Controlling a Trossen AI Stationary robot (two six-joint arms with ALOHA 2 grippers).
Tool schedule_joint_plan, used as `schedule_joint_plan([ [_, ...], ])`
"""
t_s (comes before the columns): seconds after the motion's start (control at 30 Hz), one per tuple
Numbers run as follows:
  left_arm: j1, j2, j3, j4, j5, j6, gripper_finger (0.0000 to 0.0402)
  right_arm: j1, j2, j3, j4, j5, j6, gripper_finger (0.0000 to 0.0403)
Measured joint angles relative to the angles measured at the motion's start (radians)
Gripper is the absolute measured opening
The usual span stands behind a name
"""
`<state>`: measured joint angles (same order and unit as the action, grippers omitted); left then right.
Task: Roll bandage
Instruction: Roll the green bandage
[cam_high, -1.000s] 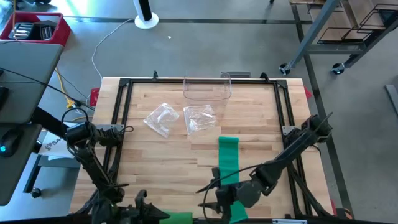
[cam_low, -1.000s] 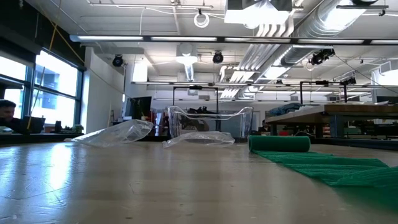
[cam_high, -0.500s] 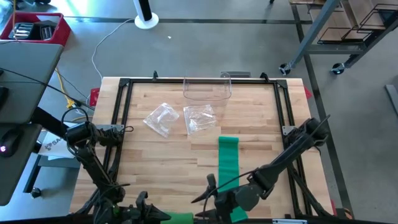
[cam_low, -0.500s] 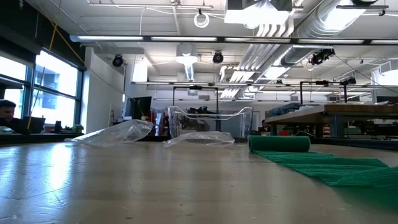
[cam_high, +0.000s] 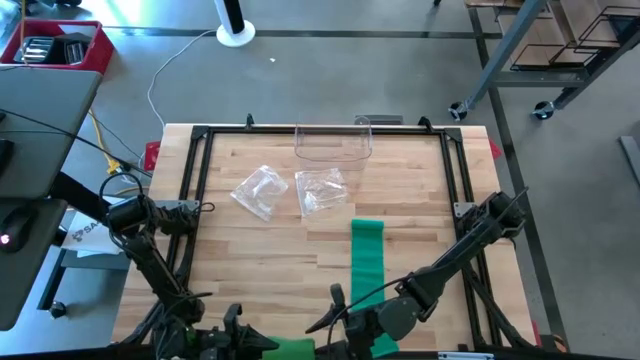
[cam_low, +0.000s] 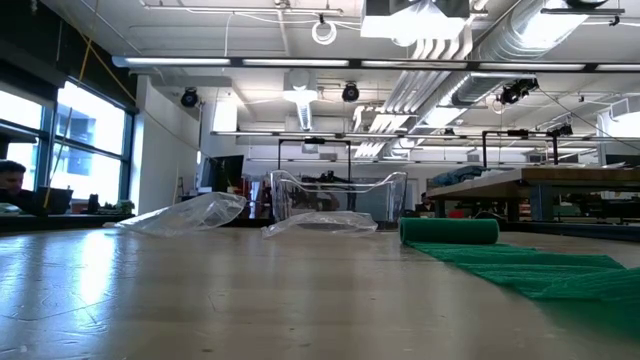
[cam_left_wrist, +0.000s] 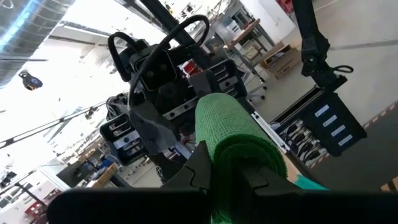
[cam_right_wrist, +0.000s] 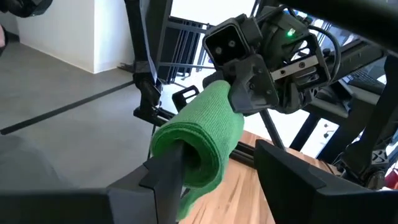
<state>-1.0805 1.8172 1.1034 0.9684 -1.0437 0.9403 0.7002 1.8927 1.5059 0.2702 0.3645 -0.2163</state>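
A green bandage strip (cam_high: 368, 265) lies on the wooden table and runs from a small rolled end (cam_low: 450, 231) at mid-table to the near edge. Past that edge, a thicker green roll (cam_right_wrist: 199, 134) is held up level by my left gripper (cam_left_wrist: 227, 177), which is shut on it. My right gripper (cam_right_wrist: 224, 180) is open and faces the roll's free end (cam_right_wrist: 186, 158). One of its fingers (cam_right_wrist: 166, 177) stands in front of that end; the other stands well clear of it. In the high view both grippers (cam_high: 262, 347) (cam_high: 335, 325) sit at the near edge. My left gripper holds the green roll by one end (cam_left_wrist: 233, 163), the fingers lying along the roll's length. The roll sticks straight out past the fingertips, roughly level and clear of the table. Whether one finger is inside the hollow I cannot tell. My right gripper: I cannot tell whether its finger touches the roll's free end.
Two crumpled clear plastic bags (cam_high: 260, 190) (cam_high: 322, 190) and a clear plastic container (cam_high: 334, 145) lie on the far half of the table. A black frame (cam_high: 190, 200) borders the tabletop. Bare wood lies to the left of the strip.
My right gripper has moved a little toward the table's left, closer to the roll in my left gripper, and has rolled about its own axis. The roll and the strip on the table lie as before.
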Motion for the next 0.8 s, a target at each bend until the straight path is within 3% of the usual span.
schedule_joint_plan([
  [0.27,0.027,0.000,0.000,-0.002,0.016,-0.141,0.0013,-0.004,0.013,0.000,-0.005,0.014,-0.194,0.0097],
  [0.47,0.027,0.000,0.000,0.023,-0.067,-0.355,0.0030,0.017,0.013,0.000,-0.011,0.126,-0.478,0.0012],
  [0.63,0.028,0.000,0.000,0.018,-0.063,-0.474,0.0054,0.040,0.014,0.000,-0.011,0.162,-0.750,0.0031],
  [0.8,0.028,0.000,0.000,0.020,-0.064,-0.520,0.0054,0.051,0.014,0.000,-0.010,0.184,-0.831,0.0044],
])
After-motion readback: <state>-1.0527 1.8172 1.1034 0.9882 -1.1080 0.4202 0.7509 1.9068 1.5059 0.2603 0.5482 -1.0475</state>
